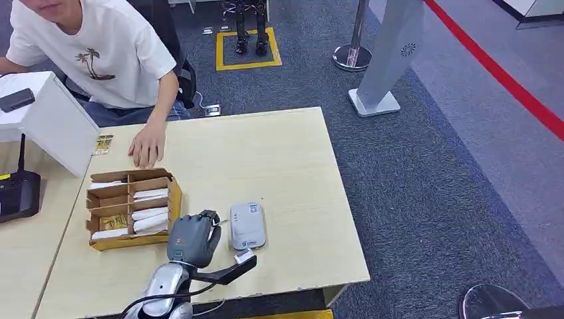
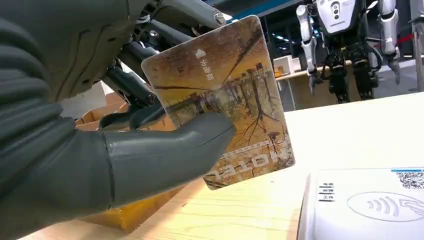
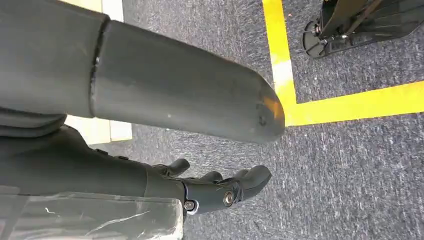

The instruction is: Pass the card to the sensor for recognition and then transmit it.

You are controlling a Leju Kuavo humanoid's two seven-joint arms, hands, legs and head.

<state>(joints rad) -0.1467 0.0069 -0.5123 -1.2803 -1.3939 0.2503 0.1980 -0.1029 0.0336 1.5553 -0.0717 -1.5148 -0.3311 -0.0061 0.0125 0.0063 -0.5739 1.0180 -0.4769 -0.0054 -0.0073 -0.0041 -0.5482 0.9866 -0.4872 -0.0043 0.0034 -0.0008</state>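
My left hand (image 1: 193, 239) hovers over the light wooden table (image 1: 279, 159), between the cardboard box and the sensor. In the left wrist view, thumb and fingers pinch a brown-gold card (image 2: 225, 95) printed with trees, held upright just beside the white sensor (image 2: 370, 205). The sensor (image 1: 247, 226) is a flat white reader with a contactless symbol, lying right of the hand. My right hand (image 3: 220, 190) hangs above grey carpet, fingers loosely apart and holding nothing.
A cardboard box (image 1: 174, 199) with compartments of white and gold cards sits left of my hand. A person sits across the table, one hand (image 1: 147, 145) flat on it near a loose card (image 1: 103, 144). A white case (image 1: 46, 119) and black device (image 1: 16, 193) stand far left.
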